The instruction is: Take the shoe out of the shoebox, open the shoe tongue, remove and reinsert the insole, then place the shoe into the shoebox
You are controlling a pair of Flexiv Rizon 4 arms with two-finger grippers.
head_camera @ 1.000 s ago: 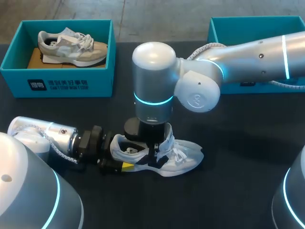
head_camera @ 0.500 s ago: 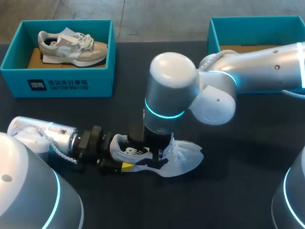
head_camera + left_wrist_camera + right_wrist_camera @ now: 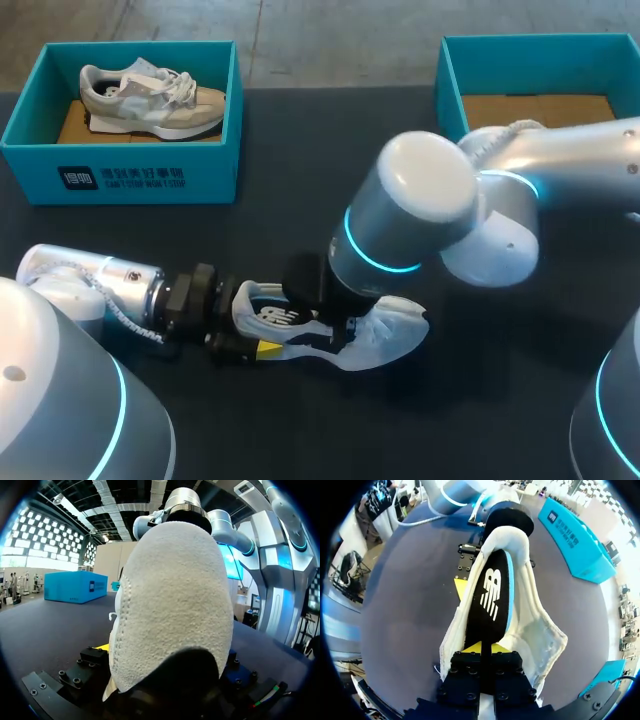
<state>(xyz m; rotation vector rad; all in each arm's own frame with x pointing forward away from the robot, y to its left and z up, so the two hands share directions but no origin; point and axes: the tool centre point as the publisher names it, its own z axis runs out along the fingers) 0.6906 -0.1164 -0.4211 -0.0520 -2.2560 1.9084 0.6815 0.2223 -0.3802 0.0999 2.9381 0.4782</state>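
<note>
A white sneaker stands upright on the dark table near the front middle. My left gripper comes in low from the left and clasps the heel, one finger on each side. In the left wrist view the suede heel fills the space between its fingers. My right gripper leans over the shoe's mouth, shut on the near end of the black insole. The insole has a white logo and a blue underside, and it lies in the shoe with its far end at the heel. The dark insole shows in the mouth.
A teal shoebox at the back left holds a beige sneaker. A second teal shoebox stands open at the back right, partly behind my right arm. Bare dark table lies in front of and to the right of the shoe.
My right arm has swung to the right and leaned down over the shoe's front. The laces and tongue are now hidden, and more of the dark insole shows. The left arm has kept still.
</note>
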